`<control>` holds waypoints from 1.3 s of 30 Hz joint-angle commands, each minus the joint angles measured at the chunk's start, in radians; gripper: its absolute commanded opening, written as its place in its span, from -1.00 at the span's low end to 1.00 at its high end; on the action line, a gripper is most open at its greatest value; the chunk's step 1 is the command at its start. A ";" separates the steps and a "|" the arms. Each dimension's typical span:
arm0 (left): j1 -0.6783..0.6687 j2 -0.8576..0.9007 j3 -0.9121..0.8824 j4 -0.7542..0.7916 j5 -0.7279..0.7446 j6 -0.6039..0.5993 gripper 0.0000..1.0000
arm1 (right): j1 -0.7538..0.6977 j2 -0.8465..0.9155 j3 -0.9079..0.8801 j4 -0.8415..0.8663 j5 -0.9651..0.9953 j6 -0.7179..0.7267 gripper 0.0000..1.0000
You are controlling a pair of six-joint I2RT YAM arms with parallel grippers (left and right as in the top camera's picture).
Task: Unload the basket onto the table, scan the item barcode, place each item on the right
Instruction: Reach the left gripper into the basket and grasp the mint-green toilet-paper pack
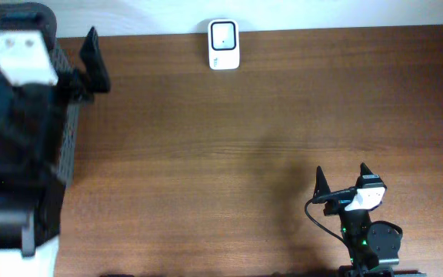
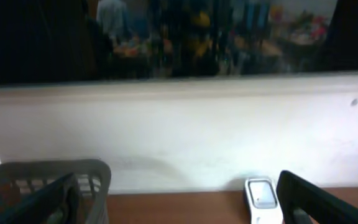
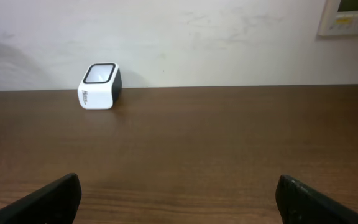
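Both hands gaping, nothing held: the right hand [image 1: 342, 175] over the worktop's [image 1: 206, 154] near edge, the left hand [image 2: 178, 186] up beside the grey basket [image 2: 48, 169], and the white scanner [image 1: 223, 44] sitting at the far edge, against the wall, apart from both.

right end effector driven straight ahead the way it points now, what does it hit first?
Way looks free: the right end effector points across the table toward the far wall. The white scanner sits left of that line. First contact would probably be the wall, though depth is unclear.
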 commanded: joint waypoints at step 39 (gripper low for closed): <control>0.518 1.038 0.768 -0.778 -0.123 -0.310 0.98 | -0.003 -0.007 -0.008 -0.001 0.006 0.003 0.97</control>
